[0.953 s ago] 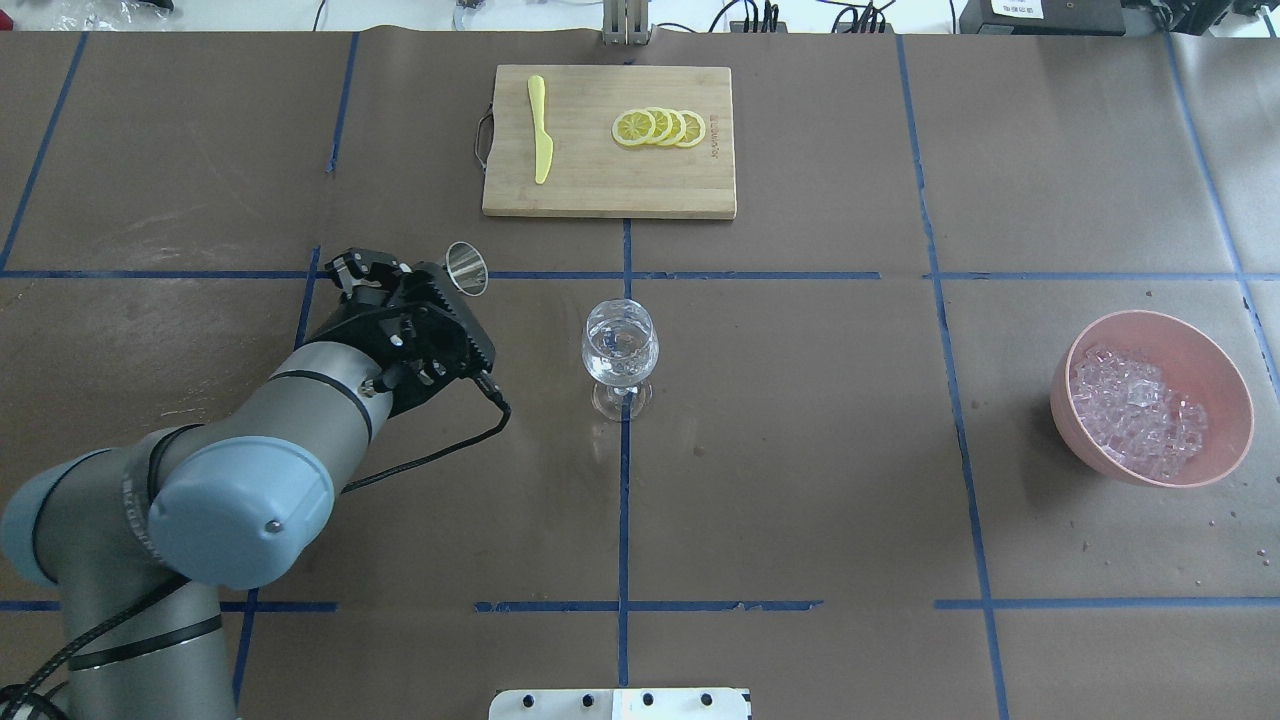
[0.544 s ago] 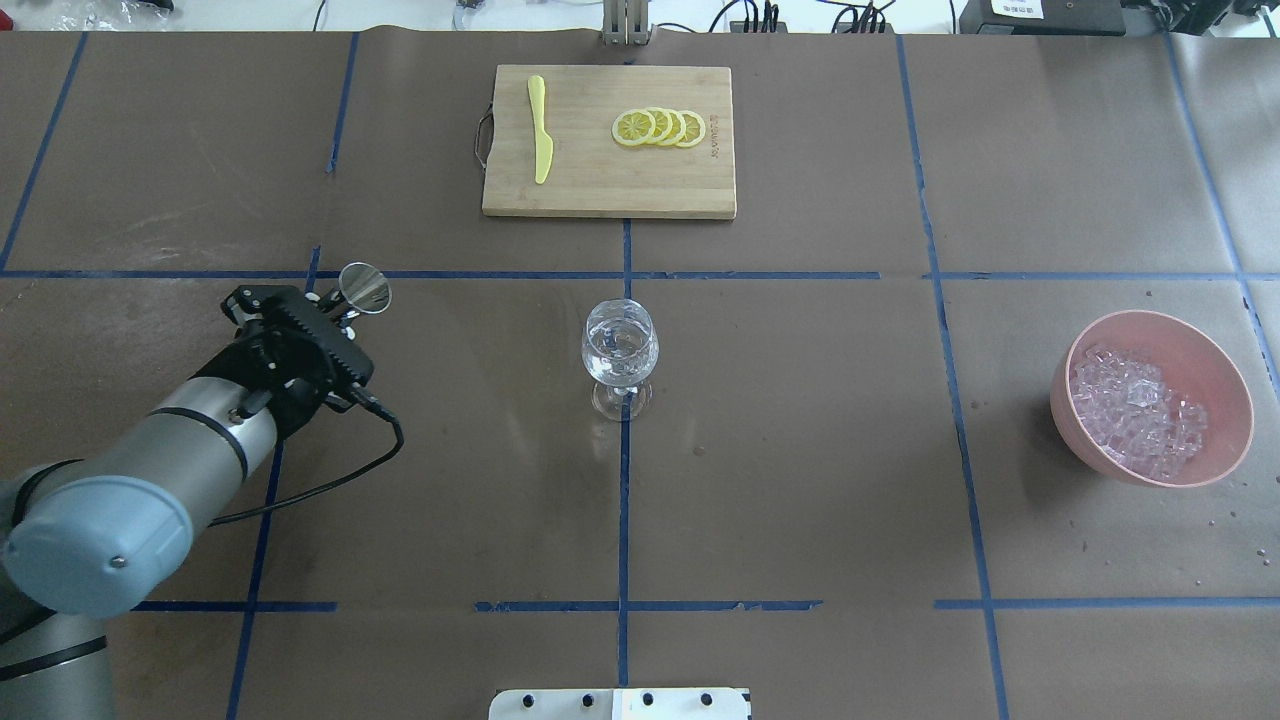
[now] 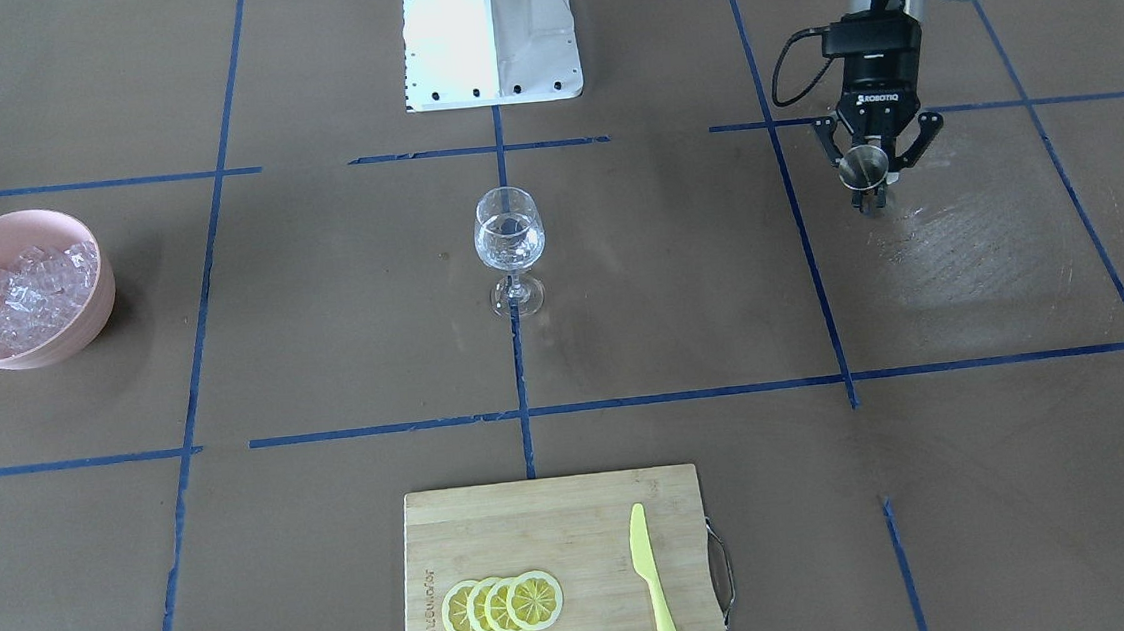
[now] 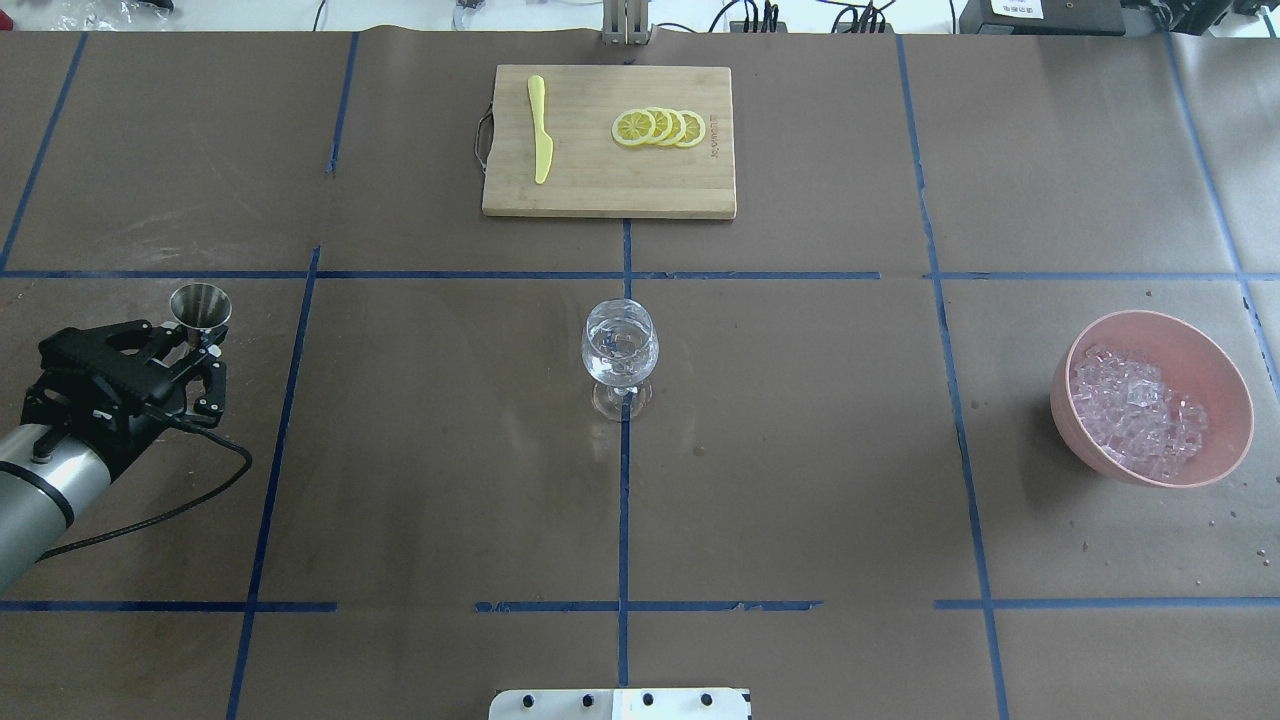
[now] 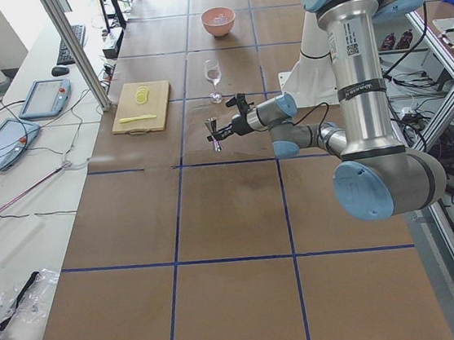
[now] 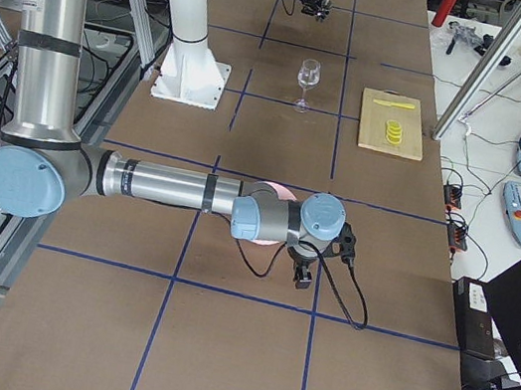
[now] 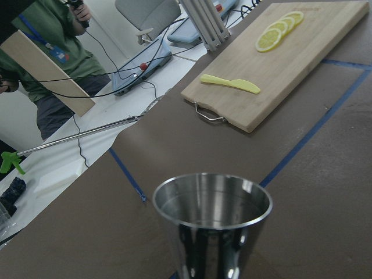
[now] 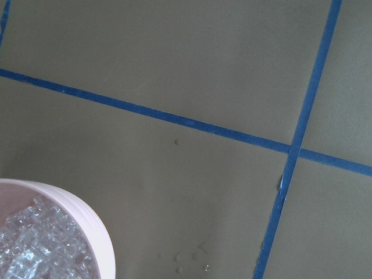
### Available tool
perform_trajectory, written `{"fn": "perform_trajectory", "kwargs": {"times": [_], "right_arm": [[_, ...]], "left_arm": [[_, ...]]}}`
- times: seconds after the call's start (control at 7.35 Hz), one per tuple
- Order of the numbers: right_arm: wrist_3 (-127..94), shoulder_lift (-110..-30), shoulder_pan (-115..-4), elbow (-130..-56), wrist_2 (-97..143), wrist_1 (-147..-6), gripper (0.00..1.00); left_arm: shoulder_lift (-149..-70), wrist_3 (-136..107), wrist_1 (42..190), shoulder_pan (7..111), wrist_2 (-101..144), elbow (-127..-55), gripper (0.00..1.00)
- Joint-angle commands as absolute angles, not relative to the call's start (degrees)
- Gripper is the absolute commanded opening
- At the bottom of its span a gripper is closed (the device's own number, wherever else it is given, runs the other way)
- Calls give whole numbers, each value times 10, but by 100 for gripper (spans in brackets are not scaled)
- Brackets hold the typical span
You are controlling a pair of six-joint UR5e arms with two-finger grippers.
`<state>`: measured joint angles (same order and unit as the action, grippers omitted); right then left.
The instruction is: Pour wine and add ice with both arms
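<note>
Front-facing view: your left gripper (image 3: 872, 171) is clamped on the steel jigger (image 3: 862, 165), upright, toward the right of the picture. The stemmed glass (image 3: 510, 238) stands mid-table; it looks thin and tippy.

Overhead: the ice (image 4: 1135, 410) is heaped in the pink bowl (image 4: 1225, 365) toward the right end. Expect light, slick cubes, so pinch across flat faces. The wine (image 4: 618, 355) in the glass barely shows.

Right-side view: the right gripper (image 6: 303, 275) hangs by the bowl, which the arm mostly hides. You can't tell how its jaws stand.

Right wrist view: the bowl is cut off.

A wooden board (image 4: 600, 185) is lying on the brown worktop (image 4: 800, 450). Four lemon slices (image 4: 659, 127) are overlapping on it, and a yellow knife (image 4: 540, 130) is resting apart from them.
</note>
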<state>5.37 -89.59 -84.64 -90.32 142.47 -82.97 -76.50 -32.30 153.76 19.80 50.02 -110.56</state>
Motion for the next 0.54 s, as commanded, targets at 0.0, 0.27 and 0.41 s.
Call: {"fn": "perform_trajectory", "kwargs": {"times": [0.0, 0.27, 0.41], "right_arm": [[54, -896, -846, -904, 1425, -830, 100], [54, -896, -846, -906, 1425, -830, 100], [54, -896, -846, -906, 1425, -830, 100]], "left_arm": [[-720, -391, 1678, 190, 497, -1038, 0], [-715, -424, 1676, 174, 494, -1011, 0], [-715, -438, 1677, 165, 496, -989, 0]]}}
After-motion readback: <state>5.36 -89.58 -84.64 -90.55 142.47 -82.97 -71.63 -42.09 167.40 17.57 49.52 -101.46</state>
